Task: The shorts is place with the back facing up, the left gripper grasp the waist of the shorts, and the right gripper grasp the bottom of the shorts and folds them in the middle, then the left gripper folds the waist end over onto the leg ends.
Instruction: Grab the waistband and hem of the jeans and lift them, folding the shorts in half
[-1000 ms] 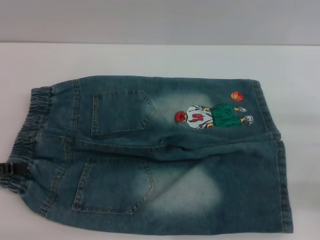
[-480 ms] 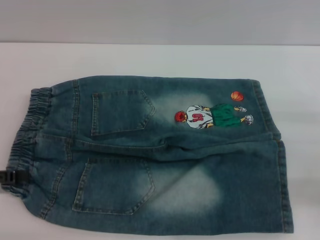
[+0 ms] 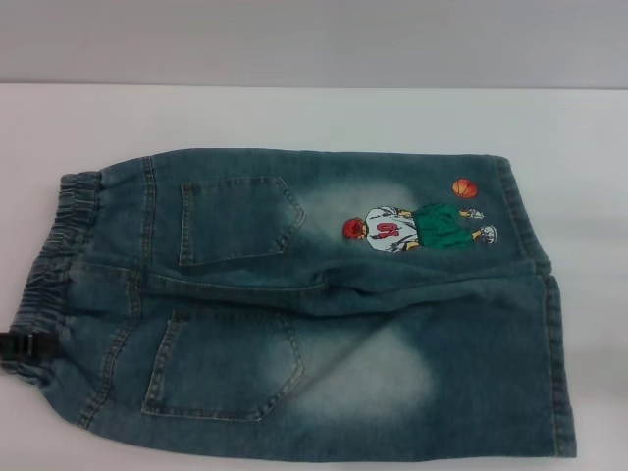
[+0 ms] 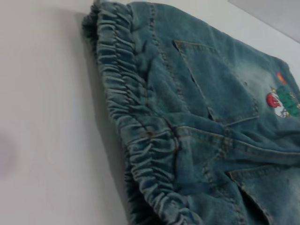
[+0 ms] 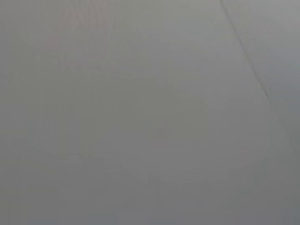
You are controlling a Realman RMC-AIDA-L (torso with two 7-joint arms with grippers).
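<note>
The blue-green denim shorts (image 3: 324,304) lie flat on the white table (image 3: 294,113), back up, showing two patch pockets and the embroidered basketball player (image 3: 417,226). The ruffled waist (image 3: 54,265) is at the left and the flat leg hems (image 3: 551,324) are at the right. Only the black tip of my left gripper (image 3: 18,348) shows, at the left edge against the near part of the waist. The left wrist view looks along the gathered waist (image 4: 126,117) and a pocket (image 4: 215,79). My right gripper is out of view; its wrist view shows only a plain grey surface.
Bare white table surrounds the shorts at the far side and to the right. A grey wall (image 3: 314,39) runs behind the table's far edge. The near hem of the shorts reaches the bottom of the head view.
The black tip of my left gripper has slid a little toward the near side along the waist. The shorts have not moved.
</note>
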